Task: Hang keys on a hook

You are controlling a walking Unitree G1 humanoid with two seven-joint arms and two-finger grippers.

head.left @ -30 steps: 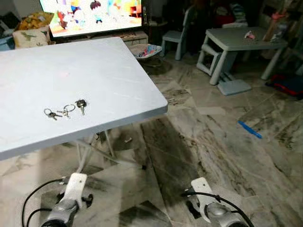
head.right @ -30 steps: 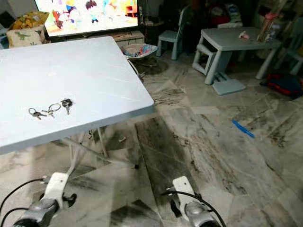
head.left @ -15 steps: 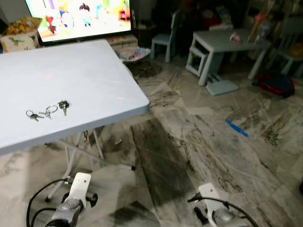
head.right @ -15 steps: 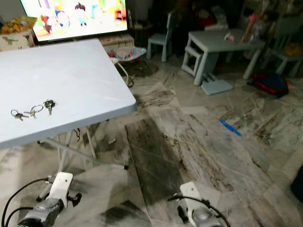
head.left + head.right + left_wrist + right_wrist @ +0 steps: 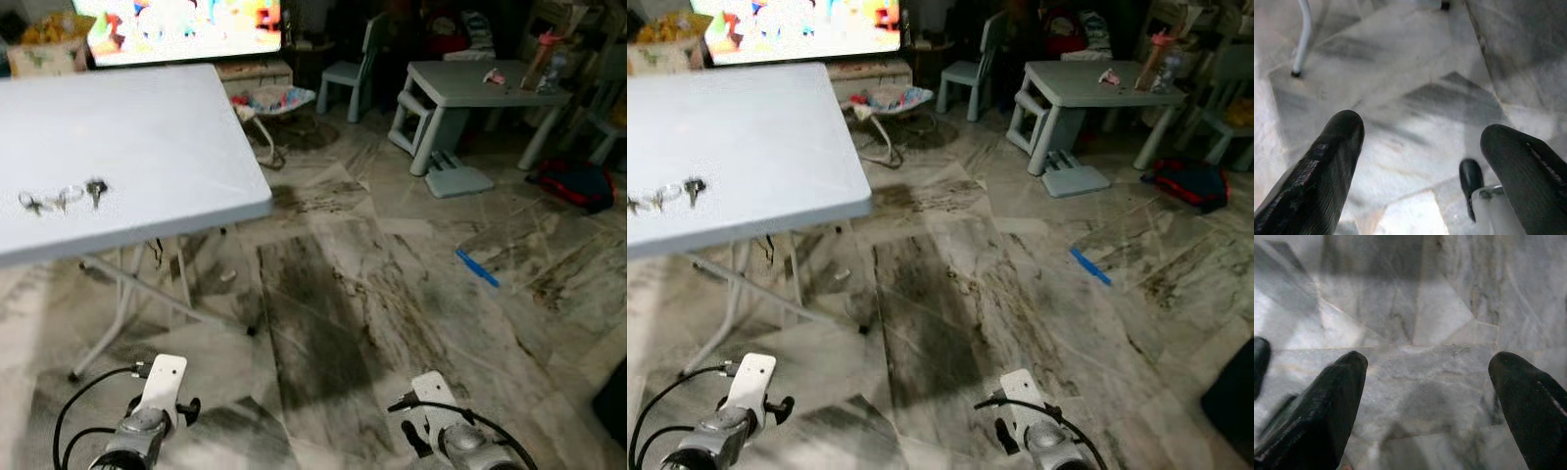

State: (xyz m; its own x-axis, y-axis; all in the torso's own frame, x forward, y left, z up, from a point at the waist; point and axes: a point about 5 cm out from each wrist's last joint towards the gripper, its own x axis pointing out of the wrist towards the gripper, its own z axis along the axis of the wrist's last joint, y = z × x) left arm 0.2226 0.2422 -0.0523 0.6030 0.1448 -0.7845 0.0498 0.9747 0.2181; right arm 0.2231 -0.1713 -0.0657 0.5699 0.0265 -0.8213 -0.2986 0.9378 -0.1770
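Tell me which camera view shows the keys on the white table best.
The left eye view: the keys lie fully in frame near the near edge of the white table. The right eye view shows them cut off at the picture's edge. The wrist views look at marble floor.

A small grey table (image 5: 480,83) stands on the marble floor (image 5: 392,284).

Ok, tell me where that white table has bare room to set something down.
The white table is bare over nearly its whole top: the stretch from the keys across to its right edge and corner, and everything behind them toward the TV. The only occupied patch is the keys' spot near the front left edge.
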